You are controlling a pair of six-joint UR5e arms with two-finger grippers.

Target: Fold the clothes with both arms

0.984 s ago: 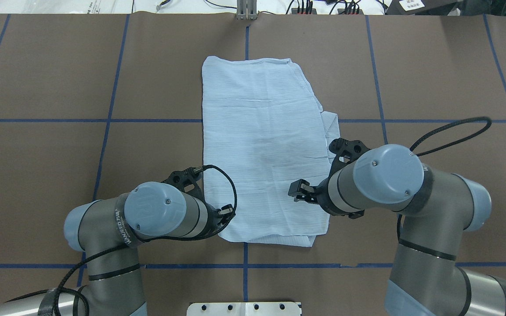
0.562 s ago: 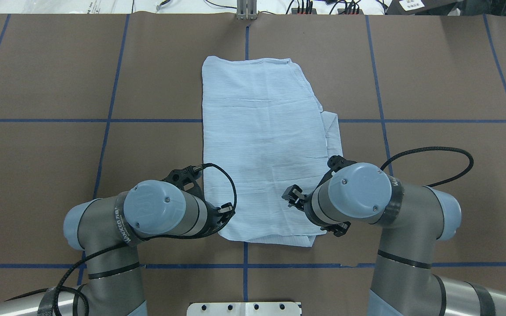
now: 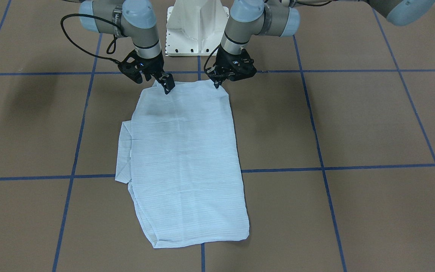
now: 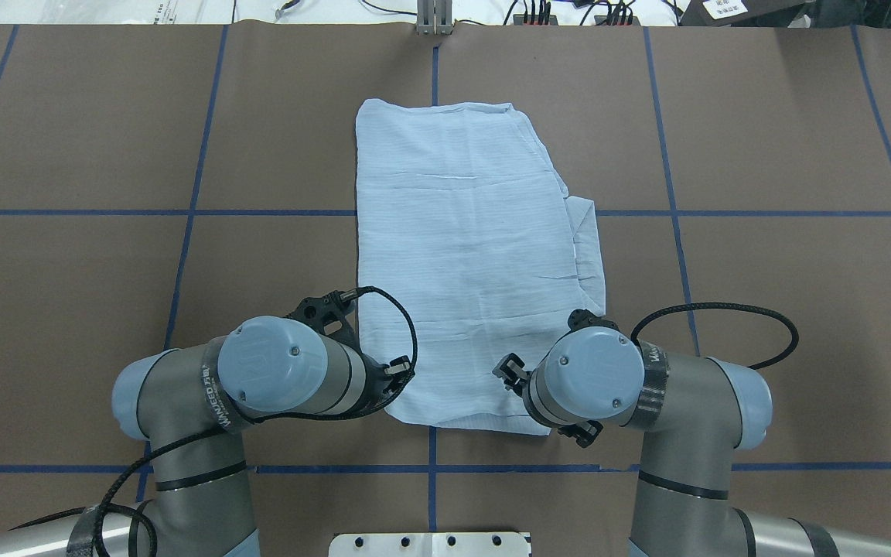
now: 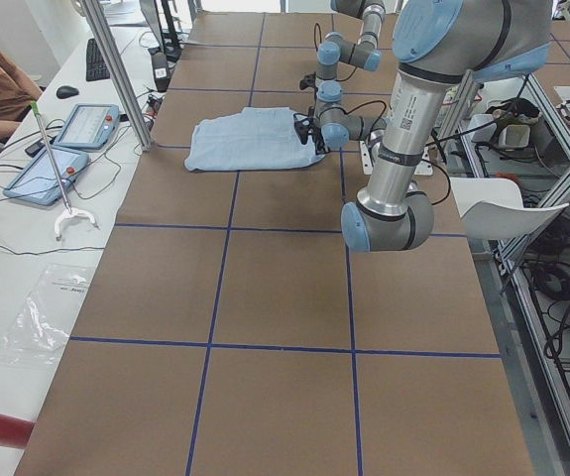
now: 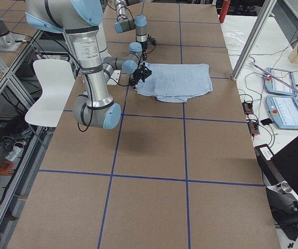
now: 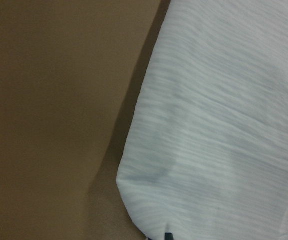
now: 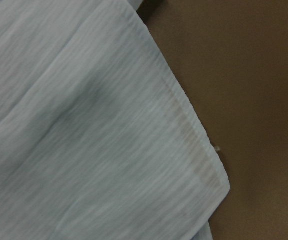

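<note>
A brown-covered table (image 4: 105,271) ruled with blue tape lines carries the pale blue striped shirt (image 4: 461,247). It lies flat at the centre, already folded into a long panel. Its long axis runs straight away from the robot, from the near edge towards the far one.

The left arm (image 4: 275,379) and the right arm (image 4: 600,375) both bend inward over the shirt's near short edge, one at each end of it.

A loose flap (image 4: 586,240) sticks out from the shirt's right side about halfway along.

The left gripper (image 3: 216,84) comes down at the near left corner of the cloth. The right gripper (image 3: 167,86) hangs over the near right corner, a little inside the right edge. The left gripper's fingers are shut, and the right gripper's fingers are spread wide open. The wrist cameras show only the shirt's corners and bare table.

The rest of the garment stretches away from both grippers, and each arm is closest to its own corner. The likely next step is lifting the near edge and carrying it towards the far edge.
</note>
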